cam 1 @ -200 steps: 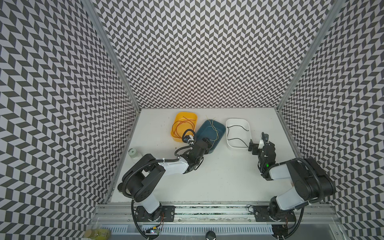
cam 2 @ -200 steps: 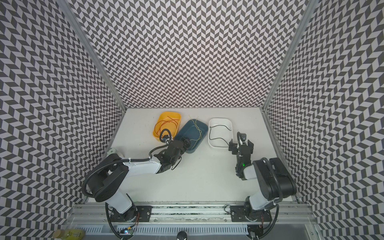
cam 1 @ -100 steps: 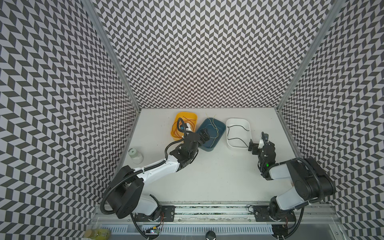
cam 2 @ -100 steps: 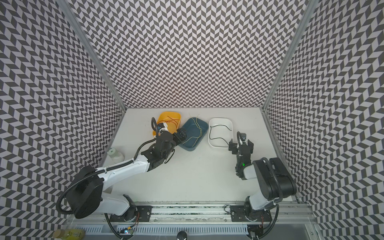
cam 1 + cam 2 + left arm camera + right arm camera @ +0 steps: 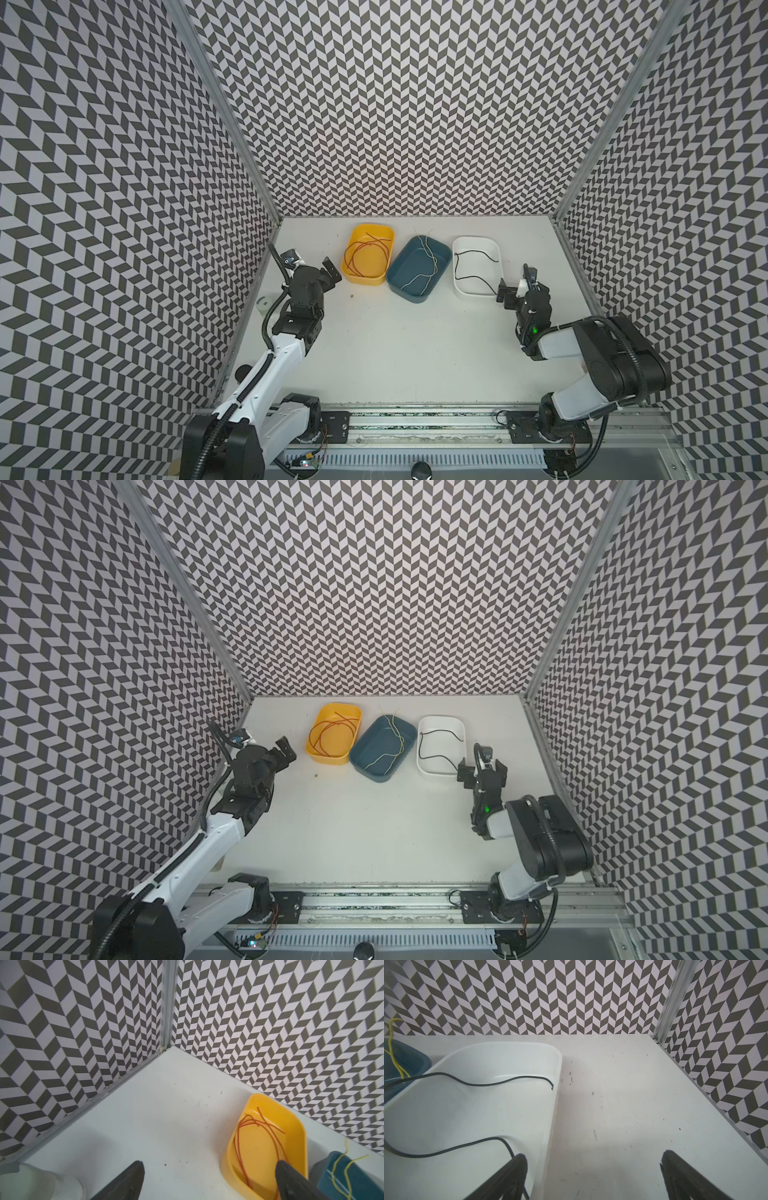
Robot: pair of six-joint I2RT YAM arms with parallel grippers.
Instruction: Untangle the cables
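The cables lie sorted in three trays at the back. Orange-red cables [image 5: 368, 246] [image 5: 249, 1122] loop inside the yellow tray [image 5: 360, 277]. Yellow and whitish cables [image 5: 432, 259] [image 5: 340, 1159] lie in the blue tray [image 5: 405, 293], with ends poking over its far rim. A single black cable [image 5: 473, 252] [image 5: 483, 1084] curves through the white tray [image 5: 473, 291]. My left gripper [image 5: 324, 276] [image 5: 209, 1163] is open and empty, just left of the yellow tray. My right gripper [image 5: 517, 286] [image 5: 593, 1154] is open and empty at the white tray's near right corner.
A small pale roll [image 5: 262, 303] [image 5: 37, 1182] sits by the left wall, behind the left arm. Chevron-patterned walls close in the left, back and right sides. A metal rail [image 5: 415, 419] with both arm bases runs along the front edge.
My left arm has swung left, from over the blue tray to the spot left of the yellow tray, uncovering both trays. The right arm has not moved.
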